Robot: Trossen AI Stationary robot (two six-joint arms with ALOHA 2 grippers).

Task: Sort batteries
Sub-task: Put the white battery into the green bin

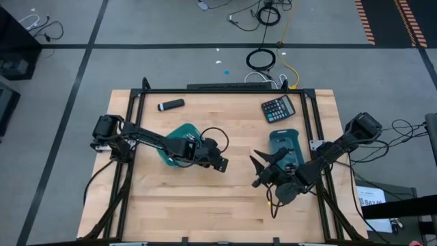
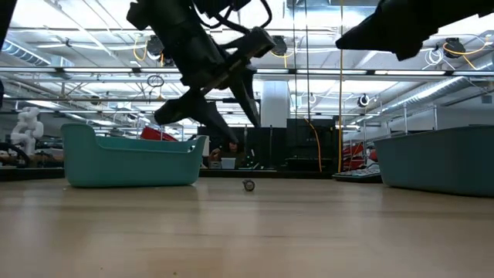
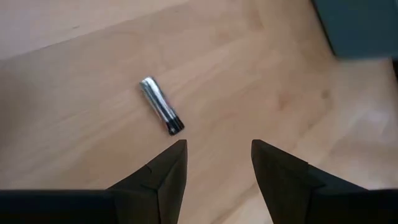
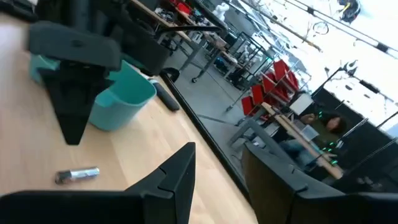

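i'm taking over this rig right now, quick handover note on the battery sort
Left gripper: open, empty, above the table centre, just short of the one battery in sight.
Right gripper: open, empty, raised beside the right bin.
The battery lies flat on the bare wood between the left bin and the right bin, touching nothing.
Done: cannot tell; bin contents are hidden.
Left: pick up that battery and bin it, probably with the left arm.

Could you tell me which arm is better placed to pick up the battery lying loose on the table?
Left, probably. The left tool hangs open just short of the battery, aimed down at it. The right tool, also open, points level past it.
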